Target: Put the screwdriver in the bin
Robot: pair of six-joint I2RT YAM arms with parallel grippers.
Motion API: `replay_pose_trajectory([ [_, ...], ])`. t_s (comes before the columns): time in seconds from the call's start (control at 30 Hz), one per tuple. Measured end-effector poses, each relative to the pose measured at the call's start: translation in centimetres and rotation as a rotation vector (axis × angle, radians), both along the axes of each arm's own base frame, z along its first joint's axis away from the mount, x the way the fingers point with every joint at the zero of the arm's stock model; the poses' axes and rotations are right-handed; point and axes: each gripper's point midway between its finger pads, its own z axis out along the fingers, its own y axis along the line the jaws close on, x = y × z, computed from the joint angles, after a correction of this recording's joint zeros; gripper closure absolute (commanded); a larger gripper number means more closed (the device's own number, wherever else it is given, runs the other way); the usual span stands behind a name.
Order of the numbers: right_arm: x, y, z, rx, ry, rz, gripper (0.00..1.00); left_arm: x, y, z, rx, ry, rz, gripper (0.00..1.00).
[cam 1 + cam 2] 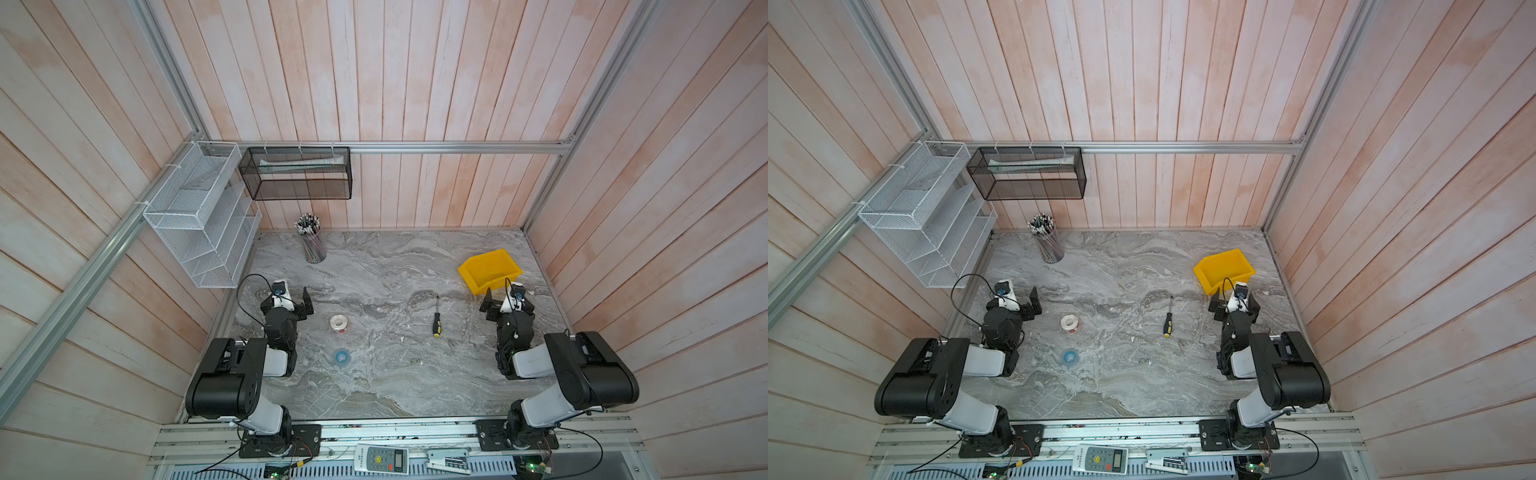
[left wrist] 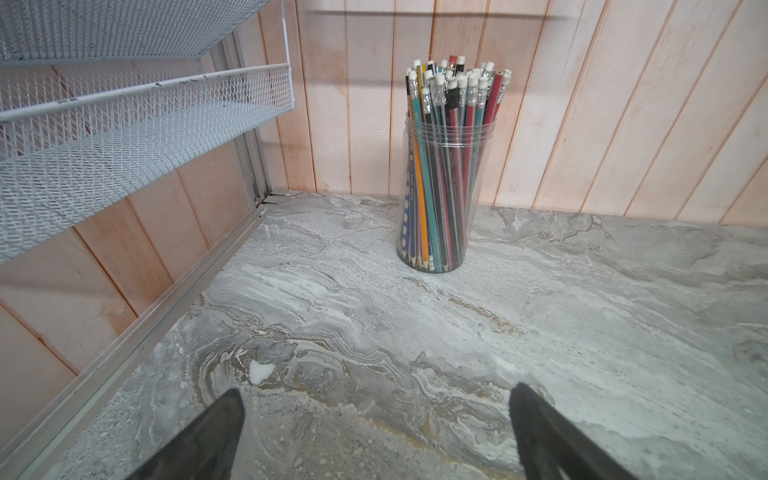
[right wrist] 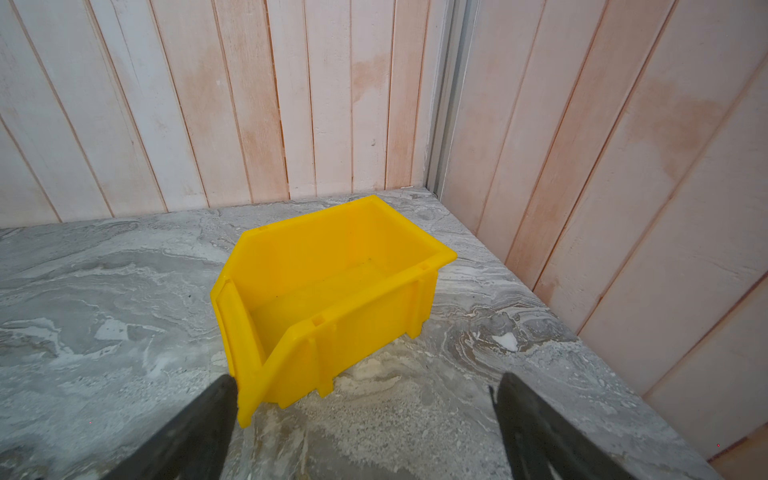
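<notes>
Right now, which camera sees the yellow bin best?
The right wrist view. The bin sits close and big there, and you can look right inside: nothing is in it. Both top views show it whole but small, from above. The left wrist view does not show it.

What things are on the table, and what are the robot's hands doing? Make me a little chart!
screwdriver: lying flat, nothing holding it
bin: yellow, empty, back right
left end effector: open, empty
right end effector: open, empty, close to the bin
extras: pencil jar, tape roll
job: not started
</notes>
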Motion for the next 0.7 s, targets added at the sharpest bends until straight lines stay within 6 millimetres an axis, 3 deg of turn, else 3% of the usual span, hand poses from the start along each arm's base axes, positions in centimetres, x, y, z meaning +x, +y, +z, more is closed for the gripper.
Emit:
replay_pose_trajectory([
  [0.17, -0.2, -0.2, 0.3, 0.000, -0.002, -0.016, 0.02, 0.0, 0.0, 0.0, 0.000, 0.000, 0.000, 0.00],
  [0.33, -0.8, -0.8, 3.6, 0.022, -0.064, -0.100, 0.02, 0.0, 0.1, 0.0, -0.005, -0.001, -0.003, 0.00],
  [0.5, -0.8, -3.5, 6.3, 0.122, -0.073, -0.313, 0.02, -0.1, 0.4, 0.3, -0.006, -0.007, 0.026, 0.00],
  [0.57, -1.0, -4.2, 7.2, 0.168, -0.072, -0.372, 0.02, -0.5, -0.1, 1.5, 0.027, -0.034, 0.062, 0.00],
  [0.7, -2.0, -4.6, 7.3, 0.215, -0.041, -0.402, 0.02, -0.5, -4.8, 6.7, 0.045, -0.096, 0.000, 0.00],
])
